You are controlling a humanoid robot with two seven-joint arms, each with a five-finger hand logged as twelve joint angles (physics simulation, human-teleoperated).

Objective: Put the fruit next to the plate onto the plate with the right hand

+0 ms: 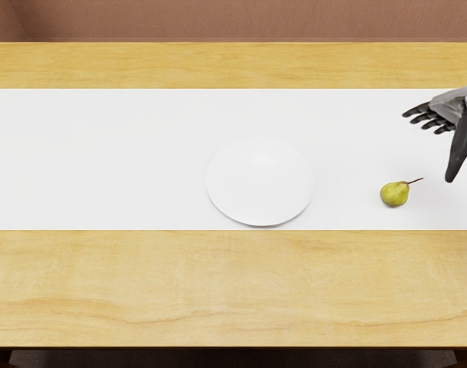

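A small yellow-green pear (395,193) with a thin stem lies on the white runner, to the right of a round white plate (260,182). The plate holds nothing. My right hand (442,126) comes in from the right edge, up and to the right of the pear. It hovers apart from the fruit, fingers (421,116) spread toward the left and thumb pointing down, holding nothing. The left arm does not show.
A white runner (103,157) crosses the wooden table (218,291) from left to right. A brown wall strip lies beyond the far table edge.
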